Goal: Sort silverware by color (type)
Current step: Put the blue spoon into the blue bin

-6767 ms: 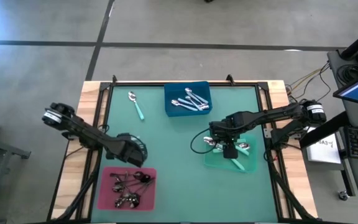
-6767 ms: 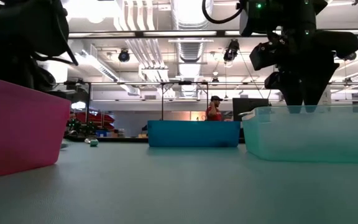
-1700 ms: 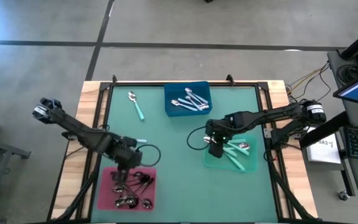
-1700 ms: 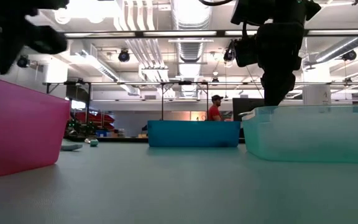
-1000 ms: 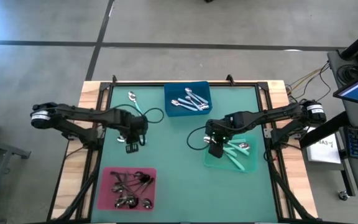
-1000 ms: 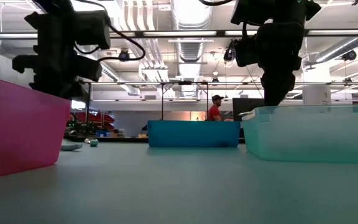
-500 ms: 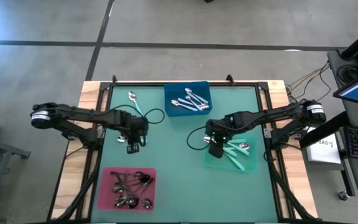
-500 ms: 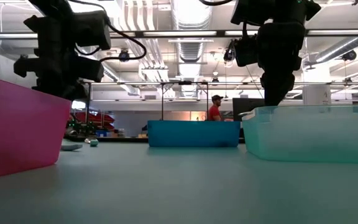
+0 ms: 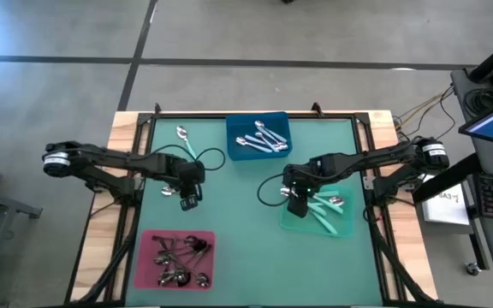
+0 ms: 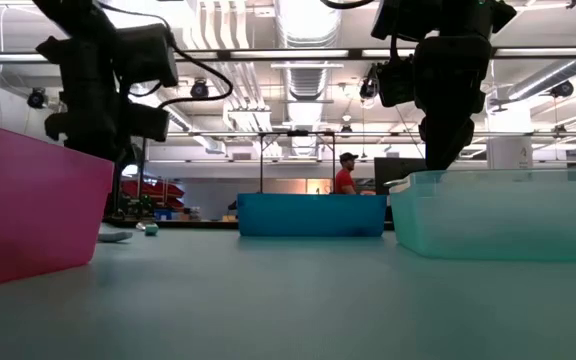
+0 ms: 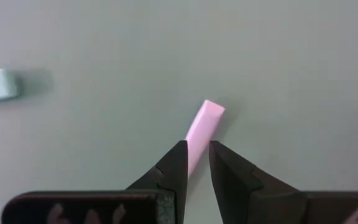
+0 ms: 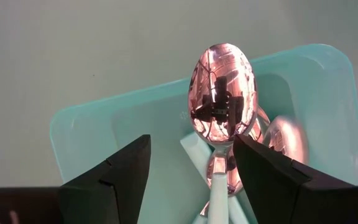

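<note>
Silverware lies mostly in three trays. The left pincer (image 9: 188, 200) hangs over the bare green mat (image 9: 238, 248), its fingers (image 11: 174, 168) drawn narrow around a slim pale pink strip (image 11: 207, 118) with a flat, square end. The strip runs out between the tips, and what it is beyond that cannot be told. Behind this pincer, toward the table's far edge, one teal-handled spoon (image 9: 187, 143) lies loose on the mat. On its near side, just beside it, stands the pink tray (image 9: 148, 265) with a tangle of dark-handled spoons (image 9: 181, 255). Well off toward the far edge sits the blue tray (image 9: 238, 124) with the light-blue-handled spoons (image 9: 264, 137). The right pincer (image 9: 296, 204) hangs over the rim of the green tray (image 9: 347, 228) on the side facing the mat's middle, with its jaws spread wide. Between them, with a gap showing on each side, stands the shiny bowl of a teal-handled spoon (image 12: 222, 99), touched by neither finger. Directly under and past this pincer, more teal-handled spoons (image 9: 325, 210) lie in the same tray. In the room beyond the table a person in a red top (image 10: 344, 177) stands far off.
</note>
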Tool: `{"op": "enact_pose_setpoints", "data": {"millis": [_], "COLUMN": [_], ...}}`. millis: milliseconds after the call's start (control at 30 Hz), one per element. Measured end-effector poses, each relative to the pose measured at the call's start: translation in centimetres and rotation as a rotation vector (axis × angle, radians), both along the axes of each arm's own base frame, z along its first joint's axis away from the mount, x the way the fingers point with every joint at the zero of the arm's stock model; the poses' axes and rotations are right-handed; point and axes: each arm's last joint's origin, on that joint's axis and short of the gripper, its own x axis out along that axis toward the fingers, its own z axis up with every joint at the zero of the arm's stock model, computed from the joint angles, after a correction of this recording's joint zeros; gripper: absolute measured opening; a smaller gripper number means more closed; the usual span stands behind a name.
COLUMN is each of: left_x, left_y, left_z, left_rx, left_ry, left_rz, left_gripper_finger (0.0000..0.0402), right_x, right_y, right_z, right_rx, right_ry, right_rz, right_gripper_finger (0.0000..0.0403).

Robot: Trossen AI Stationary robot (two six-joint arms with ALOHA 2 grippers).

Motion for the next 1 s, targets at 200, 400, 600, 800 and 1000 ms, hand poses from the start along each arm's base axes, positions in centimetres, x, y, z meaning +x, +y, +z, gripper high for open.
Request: {"op": "enact_pose_setpoints", "data": {"millis": [200,400,600,800,1000], "left_x": [-0.1,-0.1,0.1,0.5,1.1], "left_y": [0.1,0.1,0.1,0.1,0.1], "left_z": [-1.4,-2.0,-2.0,-3.4,-4.8], "left_rx": [0.035,0.001,0.018,0.017,0.006], "left_ry": [0.005,0.019,0.011,0.063,0.144], "left_rz": [0.029,0.053,-0.014,-0.034,-0.041], "left_gripper_finger": [0.0051,0.0092,0.0158,0.0167,0.0134], "right_x": [0.1,0.2,0.2,0.2,0.2], "right_y": [0.0,0.0,0.0,0.0,0.0], "right_z": [0.0,0.1,0.1,0.1,0.1], "right_rx": [0.000,0.000,0.000,0.000,0.000], "right_ry": [-0.008,-0.025,-0.024,-0.025,-0.024], "right_rz": [0.000,0.000,0.000,0.000,0.000], "right_gripper_finger": [0.0219,0.0219,0.0219,0.0219,0.0219]}}
